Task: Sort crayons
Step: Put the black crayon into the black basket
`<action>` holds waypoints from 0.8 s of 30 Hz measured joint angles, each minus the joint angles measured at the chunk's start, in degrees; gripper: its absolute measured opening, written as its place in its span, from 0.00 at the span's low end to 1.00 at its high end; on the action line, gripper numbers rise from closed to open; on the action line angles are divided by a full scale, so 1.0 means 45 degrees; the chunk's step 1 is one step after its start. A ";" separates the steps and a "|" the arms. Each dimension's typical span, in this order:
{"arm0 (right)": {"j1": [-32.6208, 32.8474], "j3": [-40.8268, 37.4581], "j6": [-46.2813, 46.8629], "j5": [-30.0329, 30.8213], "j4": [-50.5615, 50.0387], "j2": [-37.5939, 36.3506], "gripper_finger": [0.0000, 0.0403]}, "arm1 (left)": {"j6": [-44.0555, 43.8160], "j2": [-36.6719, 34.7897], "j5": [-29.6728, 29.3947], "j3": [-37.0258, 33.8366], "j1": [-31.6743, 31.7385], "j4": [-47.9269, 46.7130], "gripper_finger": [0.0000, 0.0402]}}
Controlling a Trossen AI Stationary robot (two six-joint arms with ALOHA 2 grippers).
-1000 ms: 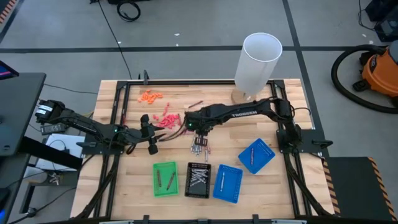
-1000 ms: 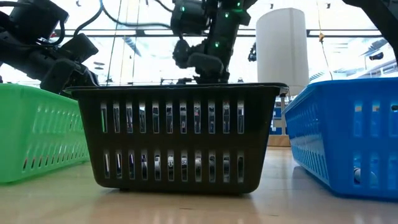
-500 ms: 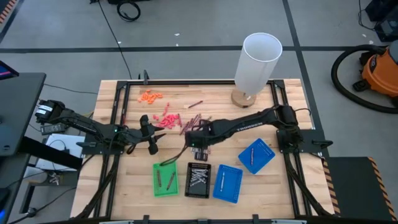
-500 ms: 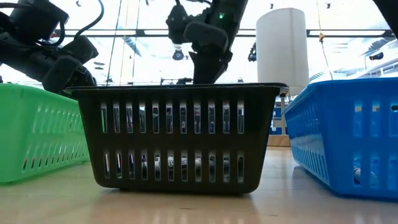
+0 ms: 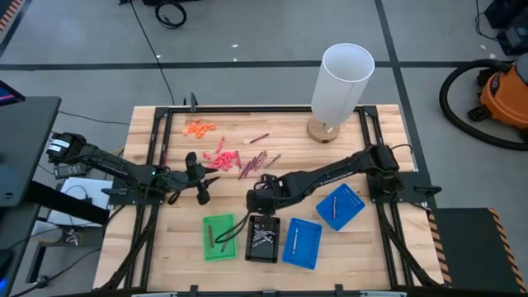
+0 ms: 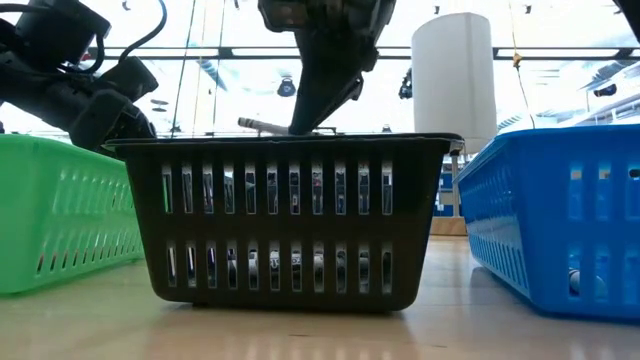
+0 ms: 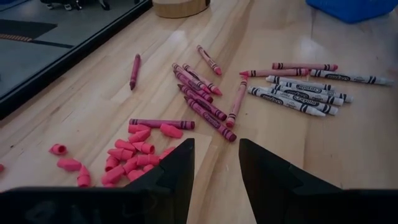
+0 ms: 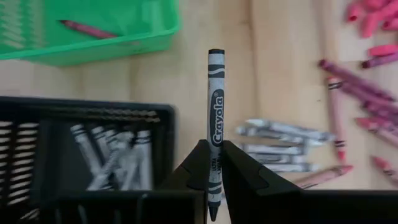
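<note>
R gripper (image 8: 211,163) has its fingers pinched on a grey crayon (image 8: 215,118), carried level just over the black basket's (image 5: 263,238) far rim, likely so it drops in w/ the other greys. L gripper (image 7: 216,158) waits w/ fingers spread near the loose crayons (image 7: 211,99) on the table (image 5: 239,124). R wrist view shows the grip; high view hides it.

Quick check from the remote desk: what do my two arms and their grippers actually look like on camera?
Both arms are dark, slim and jointed. The left gripper has two broad, wedge-shaped black fingers; the right gripper has matching black fingers. The right arm carries pale lettering along its link, and a black cable loops near its wrist.
</note>
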 joint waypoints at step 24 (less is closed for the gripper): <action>0.0768 -0.2909 0.2184 -0.4074 0.2930 0.0015 0.10 | -0.0236 -0.0002 0.0000 0.0000 0.0000 -0.0005 0.34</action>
